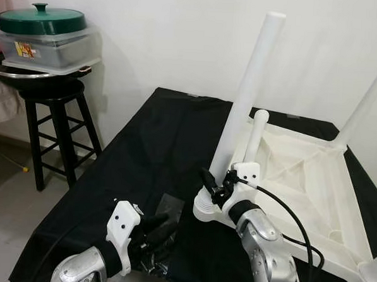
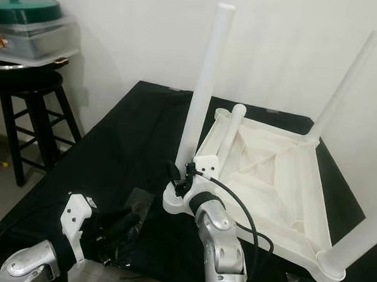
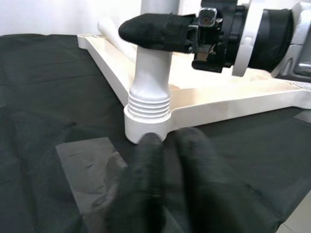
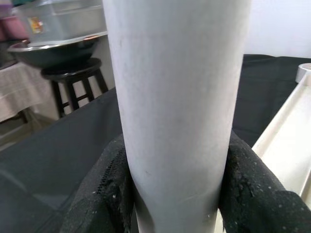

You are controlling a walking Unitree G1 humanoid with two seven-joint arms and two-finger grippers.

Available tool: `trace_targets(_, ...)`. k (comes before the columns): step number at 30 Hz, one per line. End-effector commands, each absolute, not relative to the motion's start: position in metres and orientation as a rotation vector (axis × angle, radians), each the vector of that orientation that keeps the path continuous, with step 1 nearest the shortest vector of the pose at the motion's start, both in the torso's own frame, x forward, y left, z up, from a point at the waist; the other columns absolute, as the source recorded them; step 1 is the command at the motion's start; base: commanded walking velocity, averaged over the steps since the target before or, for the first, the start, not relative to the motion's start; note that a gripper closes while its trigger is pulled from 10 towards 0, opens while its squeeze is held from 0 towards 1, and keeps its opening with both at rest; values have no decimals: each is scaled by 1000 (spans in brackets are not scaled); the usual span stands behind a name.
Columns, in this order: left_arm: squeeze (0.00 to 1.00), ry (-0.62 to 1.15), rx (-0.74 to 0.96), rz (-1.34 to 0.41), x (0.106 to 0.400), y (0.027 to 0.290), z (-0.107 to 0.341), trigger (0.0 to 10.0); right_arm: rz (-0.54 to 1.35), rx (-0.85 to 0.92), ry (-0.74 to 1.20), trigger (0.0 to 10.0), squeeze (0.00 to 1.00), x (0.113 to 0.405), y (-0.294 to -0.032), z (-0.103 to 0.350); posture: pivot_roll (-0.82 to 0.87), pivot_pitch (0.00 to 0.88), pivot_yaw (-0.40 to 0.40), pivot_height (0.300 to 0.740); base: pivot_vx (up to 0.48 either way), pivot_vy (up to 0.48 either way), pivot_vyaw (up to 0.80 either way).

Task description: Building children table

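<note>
I am working over the black-draped work surface [image 1: 143, 151], where the white children's tabletop [image 1: 312, 185] is lying upside down, its underside facing up. Two right-hand legs are already standing in their corners, and a loose leg [image 1: 256, 135] is lying across the underside, propped against the near rim. I am clamping my right gripper [image 1: 214, 186] around the near leg [image 1: 244, 100], low down, just above its ribbed base where it is entering the corner socket [image 1: 205, 210]; both pads are pressing the tube from either side. My left gripper [image 1: 162, 227] is resting on the cloth just beside that socket, its fingers close together and holding nothing that I can see, near a flat piece of clear plastic [image 3: 90, 160]. The main risk, as I am judging it, is the tall leg tipping: I am holding it very low, so any sideways pull could lever it crooked in the socket or cross its ribs and jam it. The smooth tube could also be slipping in my pads if I twist. The light tabletop might slide on the cloth, since nothing is bracing it, and the loose leg could roll off.
</note>
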State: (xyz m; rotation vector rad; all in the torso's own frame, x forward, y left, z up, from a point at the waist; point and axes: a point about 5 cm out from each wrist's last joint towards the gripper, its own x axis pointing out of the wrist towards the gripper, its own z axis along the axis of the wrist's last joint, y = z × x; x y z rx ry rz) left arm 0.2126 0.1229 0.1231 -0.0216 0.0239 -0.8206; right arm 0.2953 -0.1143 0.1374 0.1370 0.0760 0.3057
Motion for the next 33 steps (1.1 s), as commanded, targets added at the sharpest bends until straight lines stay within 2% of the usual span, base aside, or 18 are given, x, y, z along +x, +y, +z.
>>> trace_targets(1,0,30,-36,-806,212,124,120,0,235,156,181,0,0,290,-121,119,40,15,-87,740,0,0,0)
trace_targets(2,0,26,-41,-794,211,125,120,0,246,152,191,0,0,288,-116,121,42,13,-87,740,0,0,0)
trace_targets(3,0,27,-48,-798,211,125,119,0,268,143,198,10000,0,286,-111,124,40,7,-85,740,0,0,0)
trace_targets(4,0,30,-53,-803,212,125,119,7098,317,133,201,10000,0,285,-107,128,40,7,-85,740,0,0,0)
trace_targets(5,0,33,-61,-808,212,125,119,10000,404,139,192,10000,1000,285,-103,133,40,7,-85,740,0,0,0)
trace_targets(8,0,38,-73,-815,214,124,118,10000,634,177,142,10000,1000,289,-98,146,40,0,-81,740,0,0,0)
trace_targets(9,0,38,-73,-815,214,124,118,10000,634,177,142,10000,1000,289,-98,146,40,0,-81,740,0,0,0)
trace_targets(12,0,34,-75,-810,216,123,116,10000,840,115,47,10000,1000,304,-109,166,51,0,-83,740,0,0,0)
trace_targets(13,0,34,-75,-810,216,123,116,10000,840,115,47,10000,1000,304,-109,166,51,0,-83,740,0,0,0)
trace_targets(14,0,32,-74,-806,217,123,116,10000,893,80,25,10000,647,306,-112,172,51,0,-83,740,0,0,0)
trace_targets(15,0,28,-73,-796,218,123,116,10000,989,50,26,10000,0,307,-115,176,55,0,-85,740,0,0,0)
trace_targets(17,0,25,-68,-783,221,122,115,10000,1092,-24,26,10000,0,314,-120,182,63,0,-88,740,0,0,0)
trace_targets(21,0,21,-60,-775,224,122,114,10000,1228,-48,52,10000,0,328,-123,191,79,0,-95,740,0,0,0)
trace_targets(27,0,20,-53,-772,226,122,114,10000,1301,-45,85,10000,0,337,-122,191,83,0,-100,740,0,0,0)
trace_targets(28,0,16,-49,-768,226,122,114,0,1322,-24,113,0,0,343,-120,187,97,0,-105,740,0,0,0)
trace_targets(33,0,8,-43,-760,226,122,114,0,1357,20,154,0,0,350,-118,180,97,0,-105,740,0,0,0)
